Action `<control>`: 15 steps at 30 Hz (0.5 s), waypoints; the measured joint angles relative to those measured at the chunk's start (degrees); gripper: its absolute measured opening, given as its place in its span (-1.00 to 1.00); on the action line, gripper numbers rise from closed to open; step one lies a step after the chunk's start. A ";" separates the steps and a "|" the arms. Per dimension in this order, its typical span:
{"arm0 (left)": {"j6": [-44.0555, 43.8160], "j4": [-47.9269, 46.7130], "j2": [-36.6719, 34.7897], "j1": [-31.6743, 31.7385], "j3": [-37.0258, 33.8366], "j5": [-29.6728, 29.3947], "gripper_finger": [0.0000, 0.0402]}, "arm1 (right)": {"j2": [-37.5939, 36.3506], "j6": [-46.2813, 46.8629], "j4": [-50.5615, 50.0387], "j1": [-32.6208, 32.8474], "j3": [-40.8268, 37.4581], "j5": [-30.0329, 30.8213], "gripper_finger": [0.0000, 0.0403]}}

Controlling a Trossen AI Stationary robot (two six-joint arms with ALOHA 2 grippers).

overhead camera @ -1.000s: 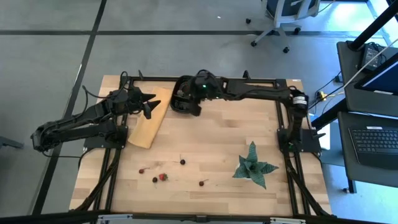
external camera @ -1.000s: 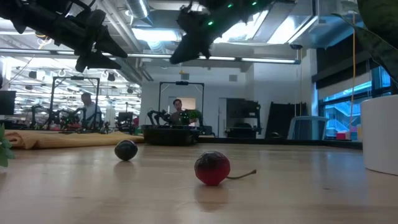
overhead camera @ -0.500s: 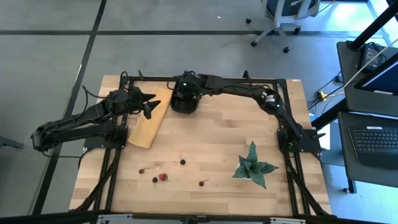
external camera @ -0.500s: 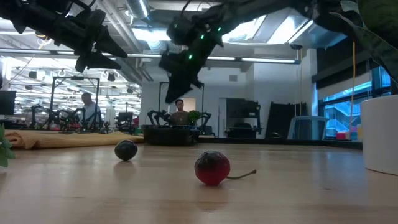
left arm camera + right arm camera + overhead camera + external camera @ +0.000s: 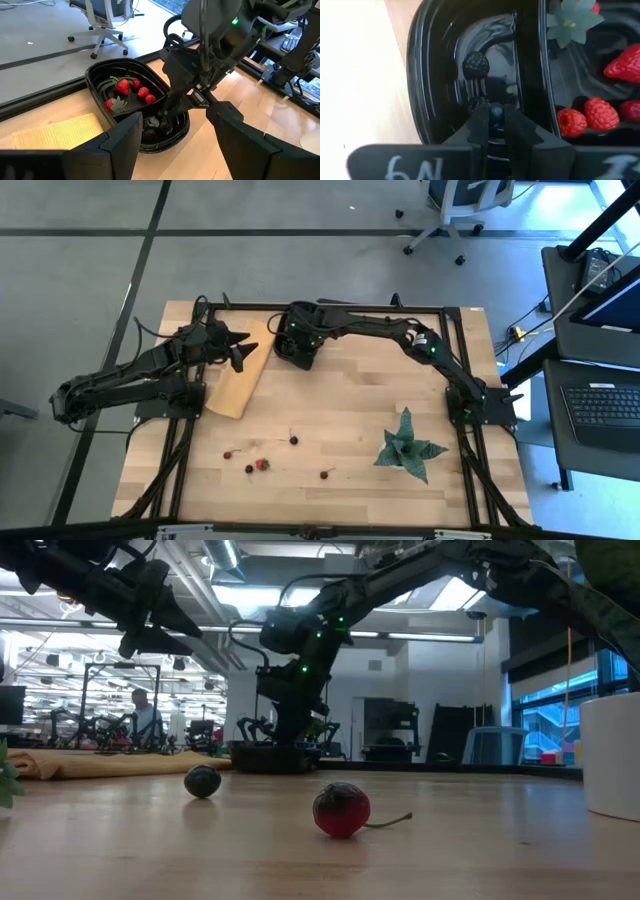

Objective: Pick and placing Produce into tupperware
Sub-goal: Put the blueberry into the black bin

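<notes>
- Tupperware [image 5: 297,348]: a black, two-compartment tub at the 12 o'clock edge of the counter [image 5: 350,410] in the high view. Seen from the left wrist, its long axis runs from the far rim beside the floor toward the camera.
- Tub contents: the right wrist view shows red strawberries [image 5: 623,62] and smaller red berries [image 5: 594,114] in one compartment. The other compartment holds a dark bumpy berry [image 5: 476,64].
- Right gripper [image 5: 495,118]: lowered into the tub's dark-berry compartment. Its fingers are clamped on a small dark round berry [image 5: 496,112], held at the tips just above the tub floor.
- Left gripper [image 5: 238,346]: held in the air at 10 o'clock on the counter, above the tan woven mat [image 5: 240,369]. Its fingers stand wide apart with nothing between them and point toward the tub.
- Loose produce: small fruits lie scattered at about 7 o'clock on the counter. These include a red strawberry [image 5: 262,464] and dark cherry-like berries [image 5: 293,440], some with stems. All are well apart from the tub.
- Low view: a red stemmed fruit [image 5: 342,810] lies nearest the camera, stem pointing to 3 o'clock. A dark round fruit [image 5: 203,781] lies behind it.
- Green spiky plant [image 5: 408,445]: stands at 4 o'clock on the counter.
</notes>
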 joint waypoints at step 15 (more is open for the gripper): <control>0.07 -0.13 0.01 -0.01 0.00 0.00 0.19 | 0.02 -0.01 0.34 -0.37 0.00 0.00 -0.64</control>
